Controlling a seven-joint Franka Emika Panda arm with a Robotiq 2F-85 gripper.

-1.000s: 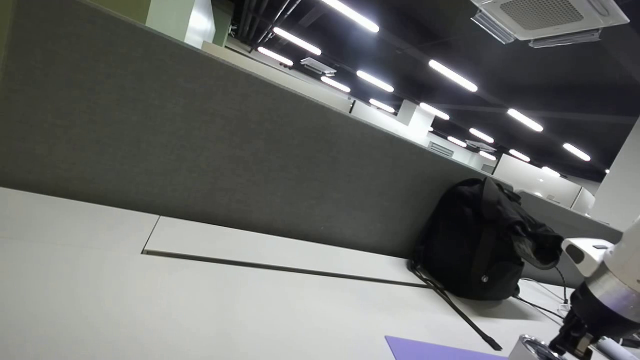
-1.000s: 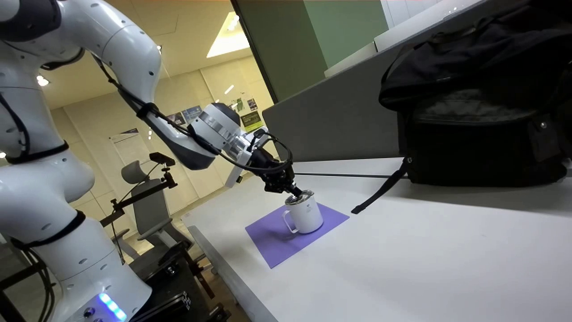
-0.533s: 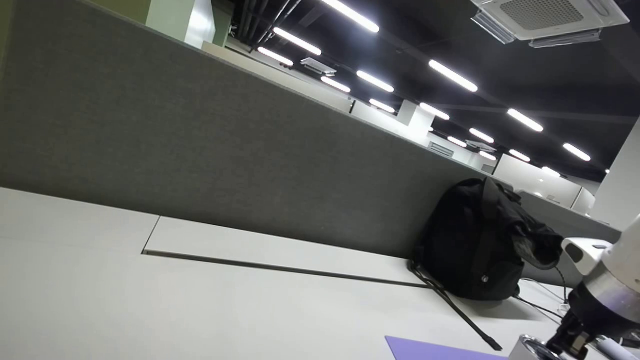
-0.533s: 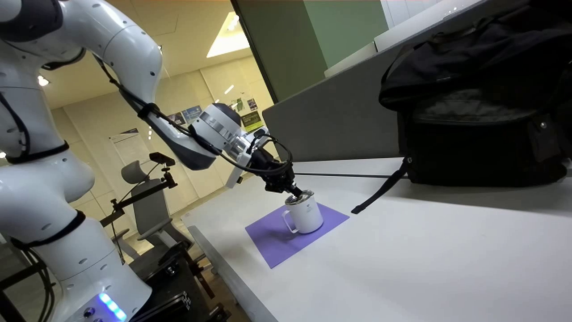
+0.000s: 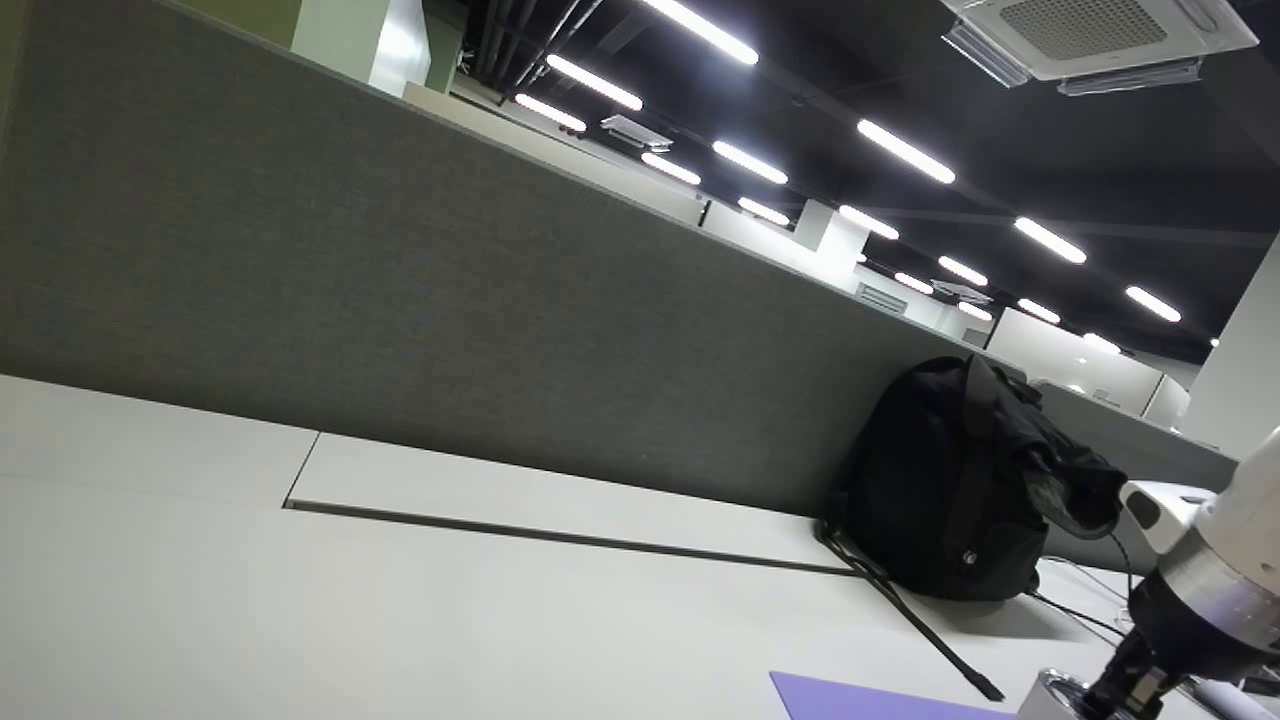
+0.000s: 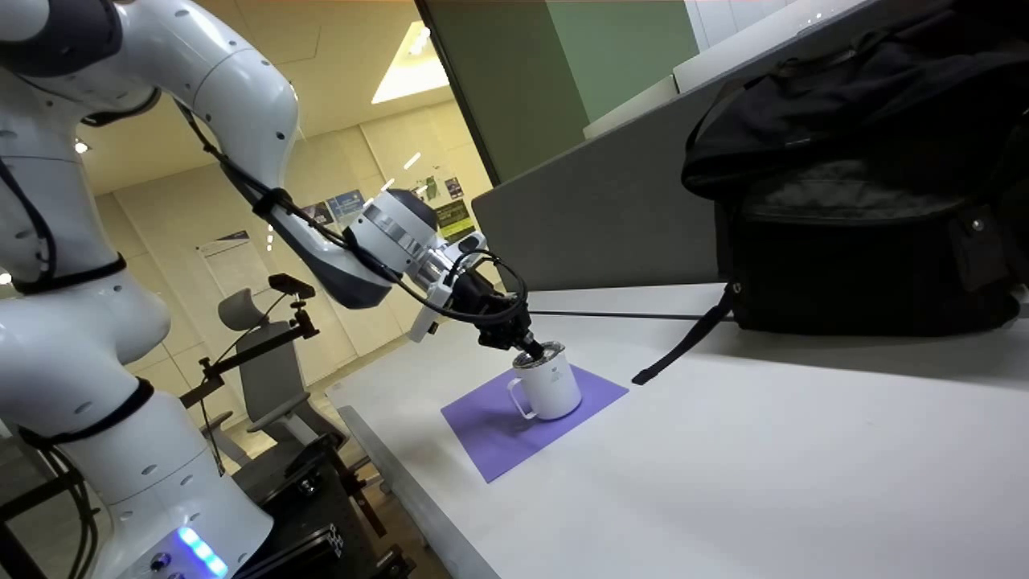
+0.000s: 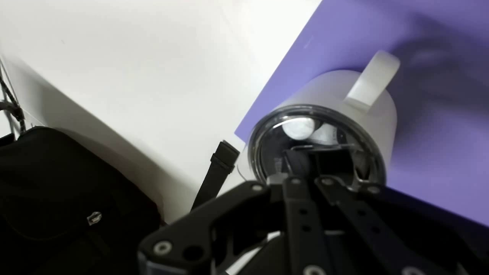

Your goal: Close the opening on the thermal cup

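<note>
The white thermal cup [image 6: 553,392] stands upright on a purple sheet [image 6: 474,426], its handle [image 6: 521,400] toward the arm in that exterior view. In an exterior view only the upper part of the cup [image 5: 1040,695] shows at the bottom edge. The wrist view shows the cup [image 7: 336,89] with a clear, dark-looking lid [image 7: 272,147]. My gripper [image 6: 534,349] points down at the lid, its tips at or just over it. In the wrist view the gripper [image 7: 315,162] looks shut, with its fingers close together and nothing clearly between them. The fingers hide part of the lid; its opening is hard to make out.
A black backpack [image 6: 868,217] stands on the white table [image 6: 723,450] against a grey partition [image 6: 603,217]. Its strap [image 6: 679,346] reaches toward the purple sheet. In the wrist view the strap end [image 7: 225,154] lies near the cup. The table's edge [image 6: 418,498] is on the arm's side.
The arm and gripper have shifted slightly, toward the left in an exterior view, with the tips still at the lid. The cup and sheet have not visibly moved.
</note>
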